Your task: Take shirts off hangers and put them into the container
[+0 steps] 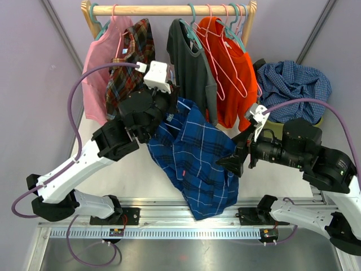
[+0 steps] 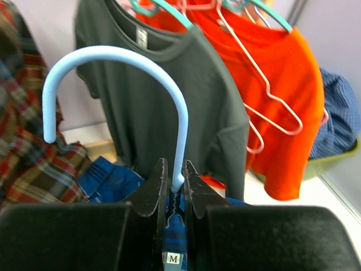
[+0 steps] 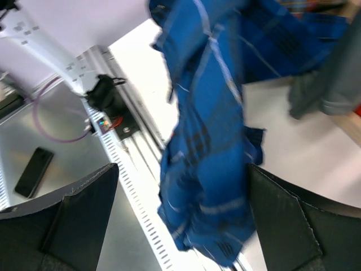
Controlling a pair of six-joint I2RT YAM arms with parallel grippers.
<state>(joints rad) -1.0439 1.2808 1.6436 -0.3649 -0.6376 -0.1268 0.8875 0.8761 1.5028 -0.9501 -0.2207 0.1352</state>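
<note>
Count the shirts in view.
6. On the rail: pink shirt, red plaid shirt, dark grey shirt, orange shirt. On the left tool's hanger: dark blue plaid shirt. In the container: blue checked shirt; others may be hidden beneath.

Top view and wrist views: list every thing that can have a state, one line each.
Left hand, shut on pale blue hanger.
Right hand, open, gripping nothing.
Blue plaid shirt, off the rail, hanging from held hanger.
Grey shirt, hanging on rail.
Orange shirt, hanging on rail.
Container, holds a blue checked shirt.
</note>
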